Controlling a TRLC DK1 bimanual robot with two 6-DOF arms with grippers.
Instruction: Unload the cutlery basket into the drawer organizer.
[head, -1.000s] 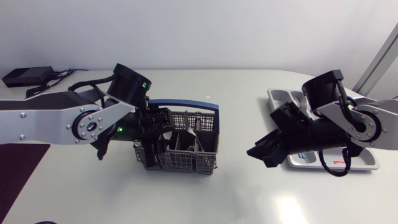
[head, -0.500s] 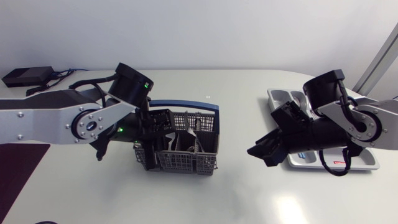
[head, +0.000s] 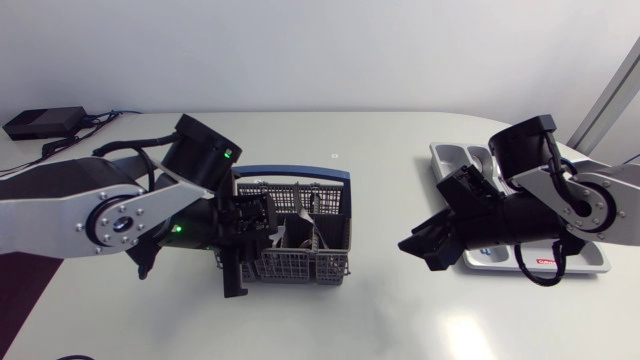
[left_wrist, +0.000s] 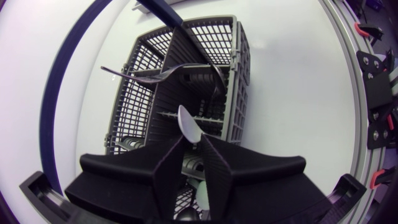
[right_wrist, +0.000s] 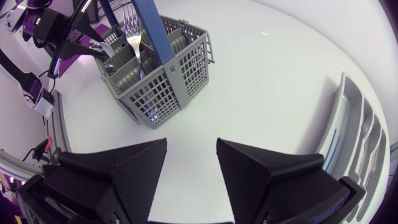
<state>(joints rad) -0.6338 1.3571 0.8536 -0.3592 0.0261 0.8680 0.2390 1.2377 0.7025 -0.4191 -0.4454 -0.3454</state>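
Note:
A grey mesh cutlery basket with a blue handle stands left of the table's middle. My left gripper reaches down into its left end. In the left wrist view the fingers press from both sides on a silver spoon, whose rounded end sticks out past their tips. A fork lies across the basket ahead. My right gripper hangs open over bare table, between the basket and the grey drawer organizer at the right. Forks stand in the basket.
A black box with cables lies at the table's back left corner. A dark purple mat covers the front left. The organizer's compartments run beside my right gripper.
My left arm has swung toward the table's front and its gripper has stayed at the same height, its fingers closing onto the spoon. The right arm has kept still.

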